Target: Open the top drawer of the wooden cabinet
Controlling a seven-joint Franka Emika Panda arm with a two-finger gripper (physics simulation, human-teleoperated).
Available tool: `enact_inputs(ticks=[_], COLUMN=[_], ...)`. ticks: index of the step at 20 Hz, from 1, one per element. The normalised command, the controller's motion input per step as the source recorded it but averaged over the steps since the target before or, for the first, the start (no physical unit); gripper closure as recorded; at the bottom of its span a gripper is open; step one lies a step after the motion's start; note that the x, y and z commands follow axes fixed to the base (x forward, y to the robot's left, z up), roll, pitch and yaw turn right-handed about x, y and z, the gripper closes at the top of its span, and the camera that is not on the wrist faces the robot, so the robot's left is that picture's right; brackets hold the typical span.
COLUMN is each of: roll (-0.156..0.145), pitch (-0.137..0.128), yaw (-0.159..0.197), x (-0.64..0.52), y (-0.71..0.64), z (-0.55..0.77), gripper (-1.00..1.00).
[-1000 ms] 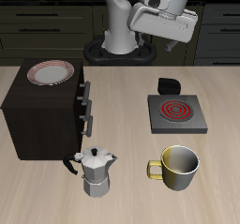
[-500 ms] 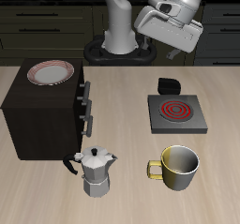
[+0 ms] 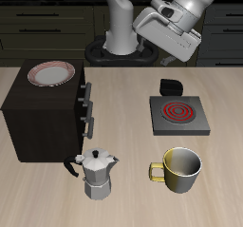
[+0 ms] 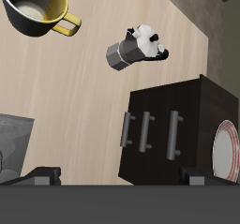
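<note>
Approach to the top drawer [image 3: 86,89]

The gripper [image 3: 172,28] is held high over the desk's back edge, handles kept in view; jaw state cannot be told.

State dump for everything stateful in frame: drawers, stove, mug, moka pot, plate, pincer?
top drawer: shut, handle untouched
two lower drawers: shut
wooden cabinet: upright, plate on its top
plate: flat, empty
moka pot: upright, lid down
mug: upright, empty
stove plate: red coil showing, nothing on it
pincer: raised above the table, holding nothing visible; open or shut unclear
</note>
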Motion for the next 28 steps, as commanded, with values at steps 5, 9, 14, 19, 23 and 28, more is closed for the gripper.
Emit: enact_inputs(ticks=[5,9,14,19,23,28], roll=[-0.112,-0.063,-0.094,-0.058,-0.042,-0.024], pitch=[-0.009,-0.023,0.017,-0.011,-0.001,-0.037], yaw=[-0.052,-0.003,-0.042,0.007,0.017,0.032], x=[0.02,0.01,0.03,0.05,0.05,0.11], y=[-0.15,-0.34,-0.43,-0.34,-0.18,0.03], z=[0.00,-0.03,0.03,-0.01,-0.10,-0.06], gripper=[-1.00,-1.00,-1.00,-1.00,-1.00,-1.00])
